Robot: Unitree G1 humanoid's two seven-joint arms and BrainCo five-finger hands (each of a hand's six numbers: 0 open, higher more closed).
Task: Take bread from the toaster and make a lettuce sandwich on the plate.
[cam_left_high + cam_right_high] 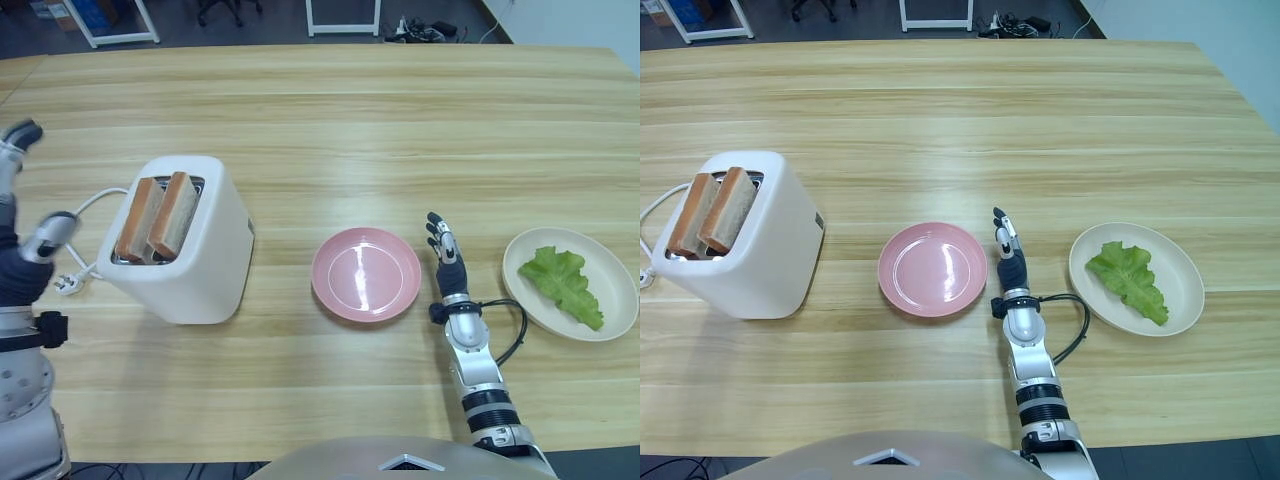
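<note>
Nearest: right hand (445,255) low over the table (350,130), fingers straight and released, holding nothing, between two plates and touching neither. Just to its left, pink plate (366,285), bare, apparently the place for the sandwich. To its right, cream plate (525,285) holding one lettuce (568,283) leaf: probably limp, light and easily torn, so best lifted by the thicker rib end with a gentle pinch.

Further left, white toaster (205,265) with two bread slices (158,215) upright in its slots, tops standing proud. Likely light, dry, stiff but crumbly – safest taken by the exposed top edge, squeezed softly across the flat faces and drawn straight up.

At the left edge beside the toaster, left hand (40,240), fingers spread, grasping nothing.
</note>
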